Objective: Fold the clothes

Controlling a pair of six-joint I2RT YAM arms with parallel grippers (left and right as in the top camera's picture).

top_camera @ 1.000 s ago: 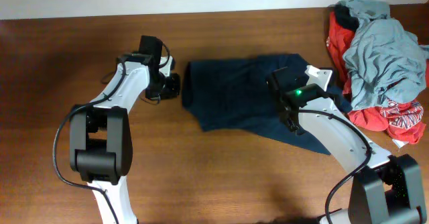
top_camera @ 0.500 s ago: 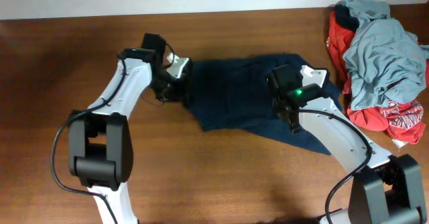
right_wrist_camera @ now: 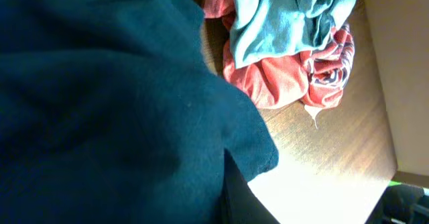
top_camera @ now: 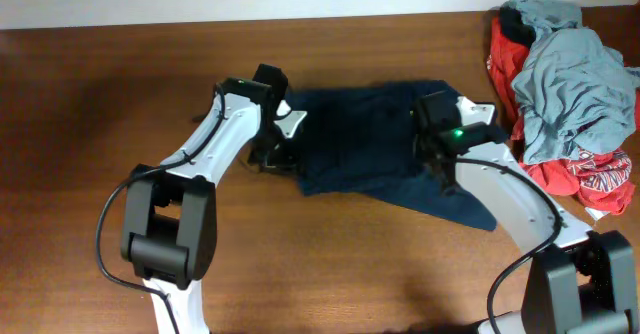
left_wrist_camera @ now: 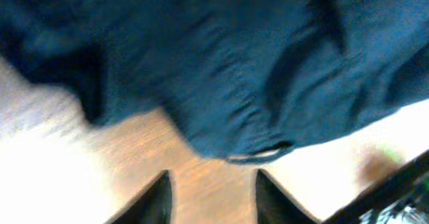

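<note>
Overhead, the garment (top_camera: 360,139) lies spread mid-surface (top_camera: 100,124), mostly flat, with a corner trailing toward the lower right. The left tool (top_camera: 283,146) sits at its left edge and the right tool (top_camera: 437,159) is over its right part. A pile (top_camera: 570,84) of grey and red clothes waits at the far right, just beside the garment.

From the left wrist, my fingers (left_wrist_camera: 157,196) stand apart with bare wood between them and nothing held. The garment's hem hangs just ahead of the tips, a little rumpled.

From the right wrist, dark cloth fills most of the frame and the pile shows beyond it. One dark shape at the bottom may be a finger, but I cannot tell whether this tool is wide, narrow or pinching cloth.

I judge the garment light, limp and non-slippery on wood. It will drape and bunch rather than keep a shape, and a pinch in the middle would only lift a peak. I'd take it at the hem or a corner, both layers together, one tool at each side, and carry the edge over low so it lays flat.
</note>
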